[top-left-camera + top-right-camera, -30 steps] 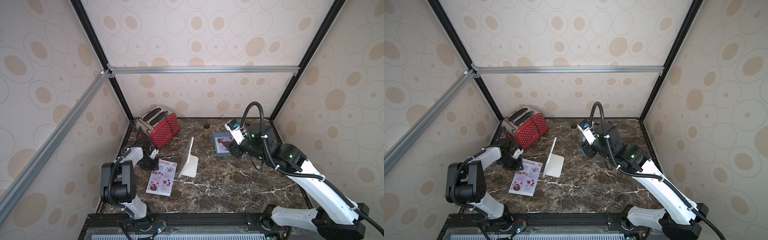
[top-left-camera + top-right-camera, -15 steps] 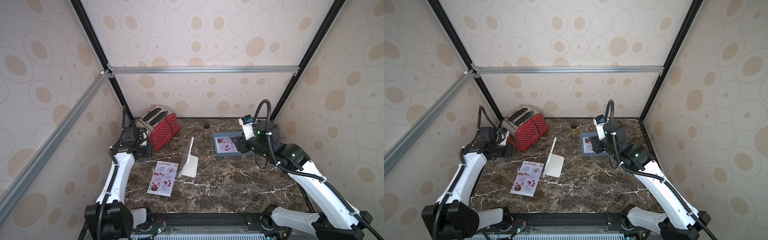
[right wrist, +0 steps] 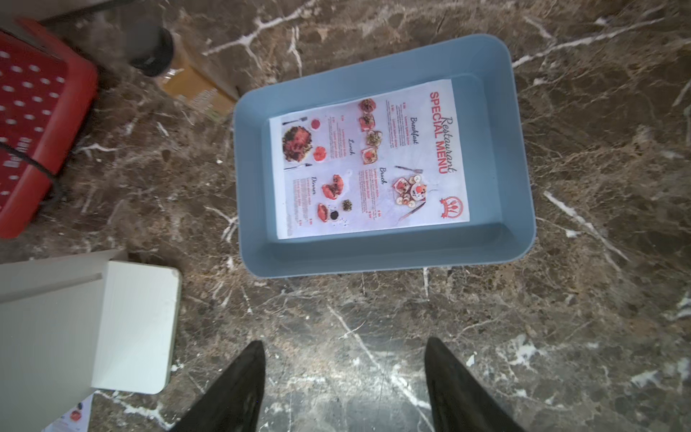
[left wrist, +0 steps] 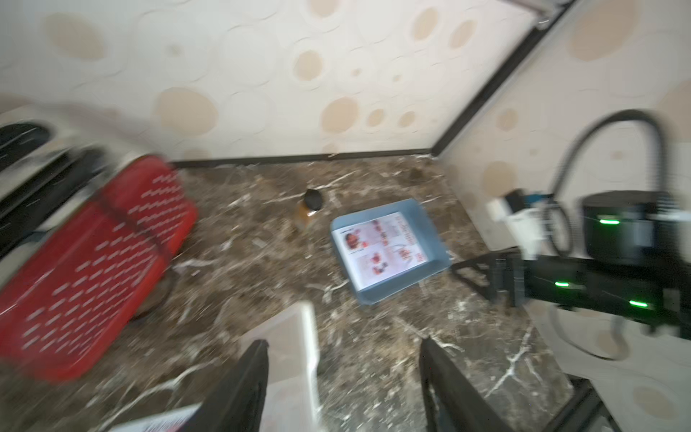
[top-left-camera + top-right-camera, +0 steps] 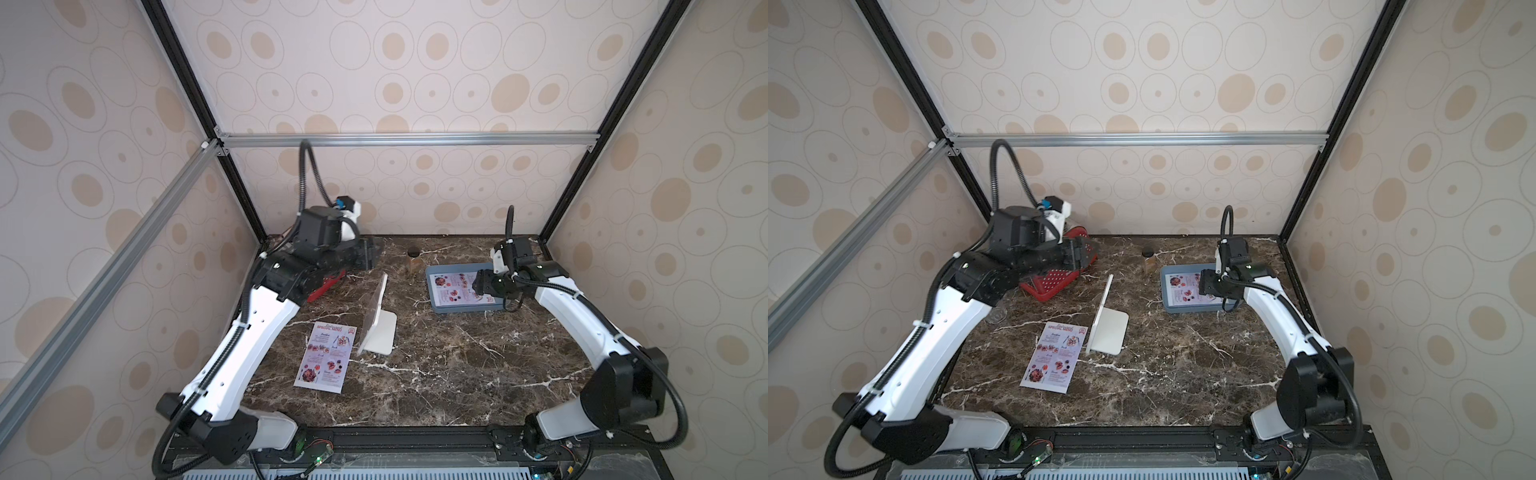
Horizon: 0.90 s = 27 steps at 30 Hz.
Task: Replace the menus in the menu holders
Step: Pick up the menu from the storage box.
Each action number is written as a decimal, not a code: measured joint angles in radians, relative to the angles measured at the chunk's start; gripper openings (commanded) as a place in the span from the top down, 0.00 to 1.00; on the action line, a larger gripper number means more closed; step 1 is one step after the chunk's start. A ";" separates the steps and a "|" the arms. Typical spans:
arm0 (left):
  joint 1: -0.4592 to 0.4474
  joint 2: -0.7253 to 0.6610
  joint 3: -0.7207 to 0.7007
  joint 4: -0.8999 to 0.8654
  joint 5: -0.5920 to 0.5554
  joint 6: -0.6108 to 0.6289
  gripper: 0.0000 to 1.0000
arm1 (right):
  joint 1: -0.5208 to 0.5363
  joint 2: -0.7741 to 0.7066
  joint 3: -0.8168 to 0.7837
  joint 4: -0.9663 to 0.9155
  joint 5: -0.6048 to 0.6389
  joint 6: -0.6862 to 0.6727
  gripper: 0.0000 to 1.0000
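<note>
My left arm arches high at the left of both top views, left gripper [image 4: 343, 342] open and empty near the red perforated toaster [image 5: 1054, 282]. My right gripper [image 3: 344, 341], fingers spread and empty, hangs over the rounded blue-grey tray [image 3: 519, 149] holding 1 paper menu [image 3: 368, 161]. The other menu [image 5: 326, 357] lies flat on the marble table [image 5: 457, 374], just beside the clear acrylic menu holder [image 5: 376, 309], mid-frame.

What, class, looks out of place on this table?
The clear menu holder appears empty, while one menu lies loose on the table beside its base; the other menu sits in the blue tray.
</note>
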 measured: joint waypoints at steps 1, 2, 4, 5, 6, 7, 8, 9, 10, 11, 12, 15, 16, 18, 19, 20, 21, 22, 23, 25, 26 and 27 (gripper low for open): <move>-0.048 0.066 0.074 -0.005 0.001 -0.010 0.36 | -0.019 0.034 0.016 -0.002 -0.010 -0.013 0.29; -0.088 0.124 0.135 -0.016 0.000 -0.021 0.36 | -0.036 0.057 0.028 -0.006 -0.019 -0.023 0.29; -0.155 0.245 0.237 -0.033 -0.003 -0.049 0.36 | -0.075 0.088 0.048 -0.014 -0.033 -0.040 0.29; -0.179 0.296 0.271 -0.047 -0.004 -0.062 0.36 | -0.089 0.094 0.055 -0.018 -0.037 -0.046 0.29; -0.203 0.352 0.302 -0.061 -0.010 -0.077 0.36 | -0.105 0.097 0.061 -0.018 -0.044 -0.053 0.29; -0.224 0.407 0.329 -0.079 -0.021 -0.092 0.36 | -0.120 0.097 0.067 -0.019 -0.050 -0.058 0.29; -0.238 0.450 0.344 -0.092 -0.035 -0.106 0.37 | -0.129 0.097 0.072 -0.019 -0.053 -0.061 0.29; -0.251 0.499 0.356 -0.106 -0.055 -0.122 0.38 | -0.136 0.097 0.077 -0.017 -0.060 -0.065 0.29; -0.261 0.541 0.362 -0.122 -0.073 -0.138 0.39 | -0.139 0.098 0.080 -0.014 -0.070 -0.070 0.29; -0.268 0.580 0.366 -0.138 -0.095 -0.152 0.39 | -0.140 0.100 0.082 -0.014 -0.078 -0.074 0.29; -0.273 0.618 0.369 -0.155 -0.118 -0.165 0.39 | -0.139 0.105 0.086 -0.014 -0.089 -0.079 0.28; -0.277 0.717 0.370 -0.198 -0.210 -0.188 0.37 | -0.138 0.139 0.097 -0.010 -0.115 -0.090 0.27; -0.276 0.745 0.371 -0.211 -0.246 -0.193 0.36 | -0.138 0.152 0.097 -0.007 -0.123 -0.094 0.26; -0.275 0.778 0.374 -0.227 -0.302 -0.198 0.36 | -0.138 0.179 0.097 0.001 -0.134 -0.100 0.25; -0.275 0.790 0.378 -0.232 -0.327 -0.200 0.36 | -0.138 0.195 0.097 0.006 -0.143 -0.103 0.24; -0.274 0.801 0.385 -0.235 -0.348 -0.202 0.36 | -0.139 0.207 0.097 0.009 -0.149 -0.105 0.24; -0.273 0.809 0.395 -0.235 -0.367 -0.204 0.36 | -0.139 0.222 0.099 0.011 -0.156 -0.107 0.23; -0.272 0.818 0.407 -0.235 -0.385 -0.206 0.36 | -0.139 0.239 0.103 0.013 -0.162 -0.109 0.22; -0.272 0.824 0.419 -0.233 -0.397 -0.208 0.36 | -0.139 0.253 0.107 0.016 -0.165 -0.113 0.21; -0.267 0.842 0.447 -0.227 -0.414 -0.211 0.38 | -0.139 0.288 0.116 0.025 -0.168 -0.121 0.20; -0.265 0.850 0.457 -0.224 -0.418 -0.211 0.39 | -0.139 0.301 0.120 0.029 -0.167 -0.126 0.19; -0.264 0.860 0.464 -0.217 -0.418 -0.213 0.40 | -0.139 0.314 0.122 0.035 -0.166 -0.129 0.19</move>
